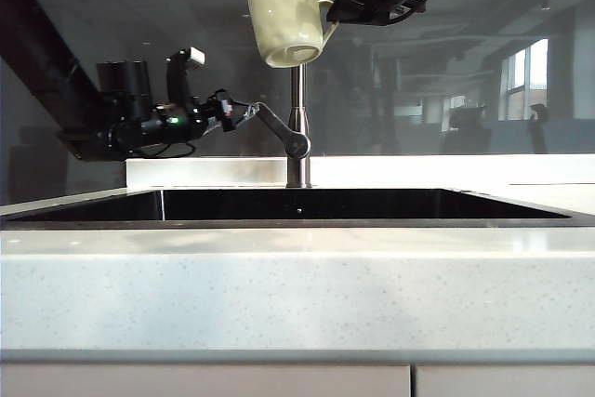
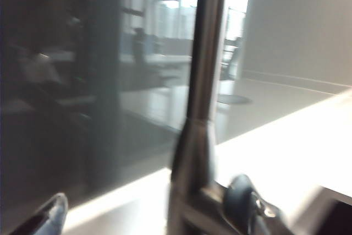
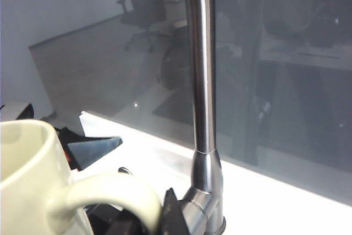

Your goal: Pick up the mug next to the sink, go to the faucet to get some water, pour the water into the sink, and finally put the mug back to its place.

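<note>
A kitchen counter seen from the front, with a dark sink set into it and a tall steel faucet rising at its back edge. The right gripper is high up beside the faucet pipe, closed on the handle of the mug. The mug hangs from it toward the pipe, raised well above the sink and tipped so its base faces the camera; in the right wrist view the mug and its handle sit right at the gripper, with the faucet just beyond. The left gripper is lower down, at the tip of the faucet's side lever, its jaws spread wide; whether they touch the lever cannot be told. The left wrist view is blurred and shows the faucet close in front, with two fingertips low in the picture. No water can be seen anywhere. As a judgement: picking up the mug is done and it has been brought to the faucet; the tap seems about to be worked. Filling, pouring into the sink and returning the mug beside the sink all remain.
</note>
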